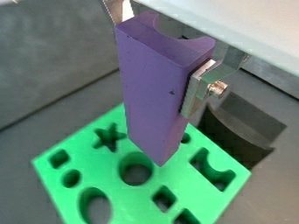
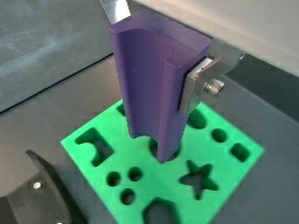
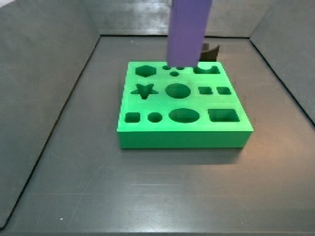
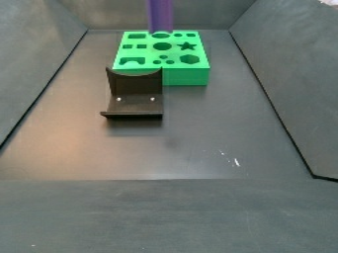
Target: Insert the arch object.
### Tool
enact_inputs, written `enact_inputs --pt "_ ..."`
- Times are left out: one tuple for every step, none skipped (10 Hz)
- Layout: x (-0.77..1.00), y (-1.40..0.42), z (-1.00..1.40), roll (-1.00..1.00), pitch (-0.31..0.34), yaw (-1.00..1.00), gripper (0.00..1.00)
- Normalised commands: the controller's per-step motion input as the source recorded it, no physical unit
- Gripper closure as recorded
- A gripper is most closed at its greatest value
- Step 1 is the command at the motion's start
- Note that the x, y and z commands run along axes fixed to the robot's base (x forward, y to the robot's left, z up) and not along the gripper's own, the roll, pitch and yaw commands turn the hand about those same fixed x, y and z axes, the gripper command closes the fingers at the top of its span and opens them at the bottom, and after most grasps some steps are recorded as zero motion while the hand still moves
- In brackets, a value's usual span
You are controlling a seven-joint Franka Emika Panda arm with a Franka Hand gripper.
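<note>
My gripper (image 1: 158, 52) is shut on a tall purple piece (image 1: 152, 87) with a semicircular groove cut down one face, so its end is arch-shaped: this is the arch object. It also shows in the wrist view (image 2: 152, 79), held upright. A silver finger (image 1: 201, 87) presses its side. Its lower end is over the back part of the green slab (image 1: 87, 144), near the round hole (image 1: 136, 171) and beside the arch-shaped hole (image 1: 214, 168). In the side views the piece (image 3: 187, 32) (image 4: 161, 14) rises out of frame, and the gripper is out of view there. No small dark block shows.
The dark fixture (image 4: 132, 94) stands on the floor against one side of the slab (image 4: 185, 77); it also shows in a side view (image 3: 209, 51) and in both wrist views (image 1: 239, 127) (image 2: 41, 206). Grey walls enclose the dark floor.
</note>
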Motion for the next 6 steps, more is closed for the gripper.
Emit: enact_inputs --pt "1.0 0.29 -0.37 0.09 -0.113 -0.03 1.0" --pt "0.99 0.33 -0.35 0.09 -0.107 -0.05 1.0" --pt "0.98 0.42 -0.34 0.02 -0.091 -0.08 1.0" --pt "1.0 0.46 -0.21 0.02 0.0 -0.11 1.0" --pt "1.0 0.36 -0.16 0.0 0.033 -0.13 1.0" --pt "1.0 0.31 -0.18 -0.03 0.0 -0.14 1.0"
